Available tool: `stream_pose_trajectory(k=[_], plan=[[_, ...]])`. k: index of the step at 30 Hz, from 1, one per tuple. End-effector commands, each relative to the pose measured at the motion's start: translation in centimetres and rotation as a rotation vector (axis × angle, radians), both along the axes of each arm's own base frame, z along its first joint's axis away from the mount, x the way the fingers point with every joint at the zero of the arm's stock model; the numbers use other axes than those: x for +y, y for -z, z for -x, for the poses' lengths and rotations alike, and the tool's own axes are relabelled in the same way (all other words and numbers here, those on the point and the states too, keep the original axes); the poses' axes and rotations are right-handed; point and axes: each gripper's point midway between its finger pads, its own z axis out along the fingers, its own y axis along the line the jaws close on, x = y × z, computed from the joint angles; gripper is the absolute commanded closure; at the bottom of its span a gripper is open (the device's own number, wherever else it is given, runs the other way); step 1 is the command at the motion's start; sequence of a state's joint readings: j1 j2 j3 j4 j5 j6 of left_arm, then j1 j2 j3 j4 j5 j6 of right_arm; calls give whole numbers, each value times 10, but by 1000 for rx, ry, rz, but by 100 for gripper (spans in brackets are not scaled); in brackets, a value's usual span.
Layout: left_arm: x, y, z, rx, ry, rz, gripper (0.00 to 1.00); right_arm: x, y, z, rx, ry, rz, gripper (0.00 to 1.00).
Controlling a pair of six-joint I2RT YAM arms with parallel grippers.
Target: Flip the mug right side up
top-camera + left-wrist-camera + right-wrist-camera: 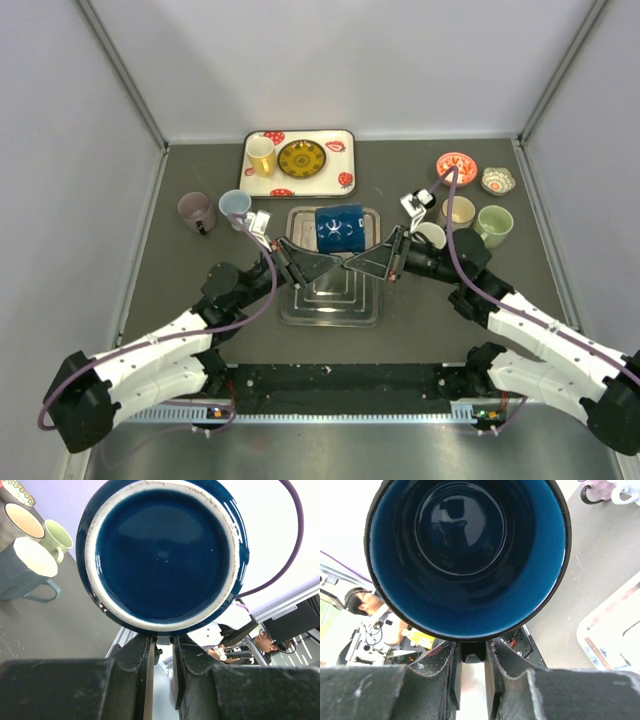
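Two grips: left gripper point(162, 642), right gripper point(472, 647) clamped mug point(340, 228), centre.
Mug: lay sideways over tray point(300, 312).
Turn: needed mouth rolled upward.

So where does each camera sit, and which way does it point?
Top camera: fixed above and behind, looking down on the table; the left arm and right arm meet at a blue mug on its side.
Left wrist camera: rides the left arm, facing the mug's base; its jaws show at the bottom.
Right wrist camera: rides the right arm, facing into the mug's mouth; its jaws show below.
Shared: both wrist views see that mug, from opposite ends.
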State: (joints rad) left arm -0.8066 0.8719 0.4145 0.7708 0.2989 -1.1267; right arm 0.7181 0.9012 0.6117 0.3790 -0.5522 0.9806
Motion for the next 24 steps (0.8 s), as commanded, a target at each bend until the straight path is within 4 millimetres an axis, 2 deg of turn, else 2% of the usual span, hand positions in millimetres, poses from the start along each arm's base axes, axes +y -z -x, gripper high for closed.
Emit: stream_pose_trajectory(k=[1, 3, 7, 12, 16, 20, 21, 24], plan=[[5, -27, 22, -110, 57, 68, 100, -1, -39, -7, -117, 51, -61, 100], [7, -26, 20, -108, 35, 65, 100, -3, -38, -7, -126, 59, -50, 100], [12, -21, 12, -92, -24, 58, 93, -4, -39, -5, -147, 55, -54, 100], [22, -20, 2, -84, -109, 61, 78, -7, -40, -3, -167, 58, -47, 100], [28, -19, -2, -82, -152, 49, 72, -8, -39, -1, -177, 54, -41, 100], [29, -19, -3, -82, -162, 42, 62, -8, -41, 1, -188, 48, -39, 100], [29, -18, -3, -77, -161, 40, 56, -8, -42, 2, -187, 45, -38, 100], [28, -20, -3, -80, -160, 31, 51, -8, -41, 2, -192, 41, -35, 100]])
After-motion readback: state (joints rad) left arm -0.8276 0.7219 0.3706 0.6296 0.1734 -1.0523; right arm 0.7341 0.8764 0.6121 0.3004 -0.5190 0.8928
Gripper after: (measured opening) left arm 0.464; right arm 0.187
